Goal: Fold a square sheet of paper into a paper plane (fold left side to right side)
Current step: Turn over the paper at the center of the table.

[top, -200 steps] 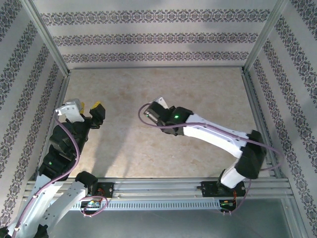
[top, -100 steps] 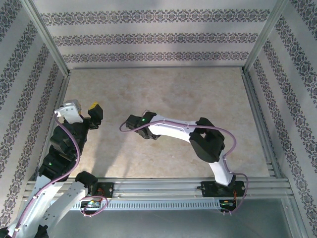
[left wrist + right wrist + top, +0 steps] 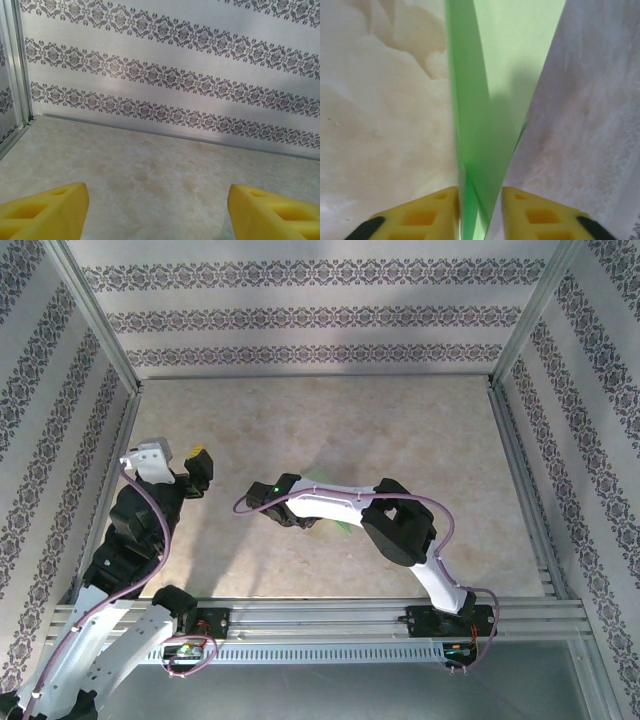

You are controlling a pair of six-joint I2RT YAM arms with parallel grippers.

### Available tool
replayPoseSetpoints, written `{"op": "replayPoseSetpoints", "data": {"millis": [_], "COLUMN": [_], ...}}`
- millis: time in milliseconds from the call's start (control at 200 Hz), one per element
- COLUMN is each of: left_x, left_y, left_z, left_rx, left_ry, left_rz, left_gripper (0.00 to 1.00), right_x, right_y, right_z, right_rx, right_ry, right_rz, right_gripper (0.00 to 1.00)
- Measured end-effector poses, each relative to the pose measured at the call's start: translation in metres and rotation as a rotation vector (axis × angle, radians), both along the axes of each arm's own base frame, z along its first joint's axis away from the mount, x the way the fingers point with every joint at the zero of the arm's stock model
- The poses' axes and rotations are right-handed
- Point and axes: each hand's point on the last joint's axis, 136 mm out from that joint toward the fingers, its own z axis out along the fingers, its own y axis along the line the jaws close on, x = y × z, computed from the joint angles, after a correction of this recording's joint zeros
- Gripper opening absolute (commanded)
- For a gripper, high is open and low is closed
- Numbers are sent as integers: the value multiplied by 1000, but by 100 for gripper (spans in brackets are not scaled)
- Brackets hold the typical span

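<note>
Marbled beige tabletop (image 3: 420,430) spreads beneath both arms, hemmed in by patterned wall panels (image 3: 165,75). Between the yellow fingers of the right claw (image 3: 480,216) sits the narrow end of the paper plane (image 3: 492,115). It is a pale green wedge that widens as it runs straight ahead of the claw, with a darker upright layer on the claw's left and a flatter pale flap on its right. Those fingers stand a little apart with the paper in the gap, and I cannot tell whether they pinch it or merely flank it. The left claw (image 3: 157,202) has its fingers spread wide with nothing between them, bare table ahead of it and the wall beyond. Judging by the slim, layered shape, the folding looks far along. The paper is no flat square now, and a lengthwise crease and stacked layers are in place. What seems left is at most pressing creases flat, setting the wings and letting go. From overhead the paper is mostly hidden under the right forearm (image 3: 330,502), with thin green slivers peeping out on either side, so the layering reads far better from the right wrist camera. The overhead view adds what the wrist cameras lack: the left claw hangs well apart from the right claw, off to its left, and touches no paper.
</note>
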Motion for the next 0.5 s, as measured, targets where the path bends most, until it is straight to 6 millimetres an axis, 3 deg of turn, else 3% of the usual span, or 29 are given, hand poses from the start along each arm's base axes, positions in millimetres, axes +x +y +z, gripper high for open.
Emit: {"op": "replayPoseSetpoints", "data": {"millis": [220, 500], "left_x": [1, 1], "left_y": [-1, -1], "left_z": [-1, -1], "left_rx": [1, 1], "left_ry": [3, 3], "left_rz": [-3, -3], "left_gripper": [74, 74], "right_x": [-6, -7], "right_y": [7, 14], "right_z": [0, 35], "right_rx": [73, 223], "right_ry": [36, 21], "right_rz": [-3, -8], "right_gripper": [58, 86]}}
